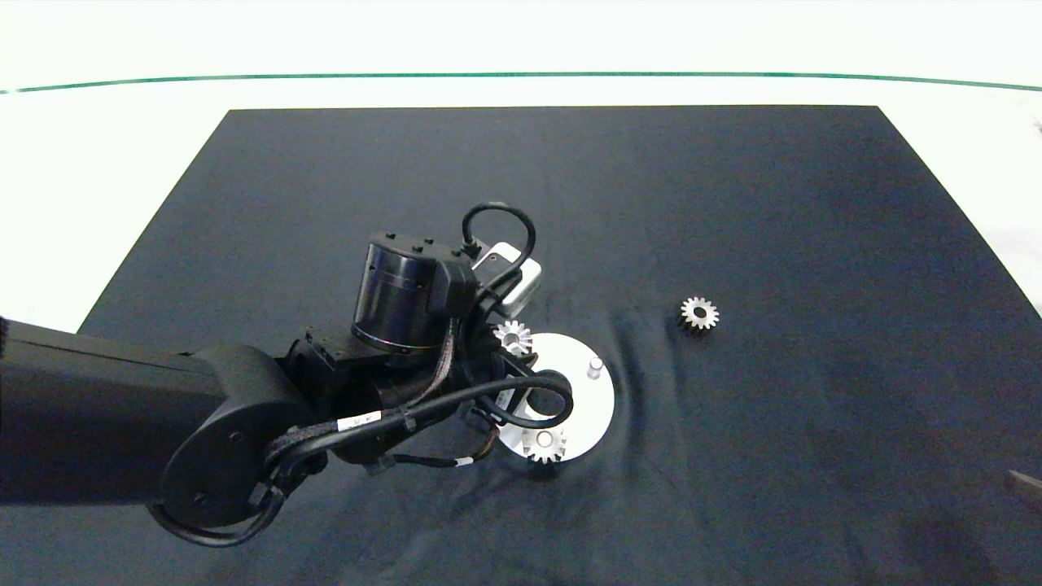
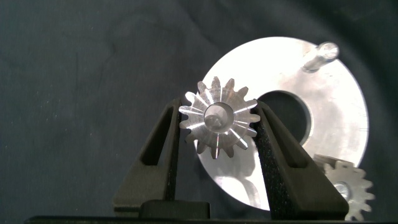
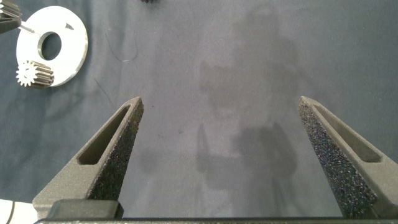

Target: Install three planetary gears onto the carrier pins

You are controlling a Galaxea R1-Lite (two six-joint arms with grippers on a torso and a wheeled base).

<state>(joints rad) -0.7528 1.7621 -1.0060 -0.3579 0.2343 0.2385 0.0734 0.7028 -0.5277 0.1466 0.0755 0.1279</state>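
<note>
Jaws of left gripper [image 2: 219, 124] clamping one planetary gear [image 2: 217, 118] over white disc [image 2: 336, 106]; right gripper [image 3: 221, 155] gaping wide, well apart from disc.

Left gripper [image 2: 219, 124] clamping a small silver metal spur gear [image 2: 217, 118] over flat white ring-shaped disc [image 2: 336, 106], one bare white peg [image 2: 320, 55], another toothed gear [image 2: 349, 190] seated at the disc's edge

Left claw [image 2: 219, 124] clamped, arm extended; right claw [image 3: 221, 134] spread wide.

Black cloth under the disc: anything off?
Yes. The black cloth is rumpled into folds right beside the white disc, not lying flat. One gear sits loose on the cloth, away from the disc.
</note>
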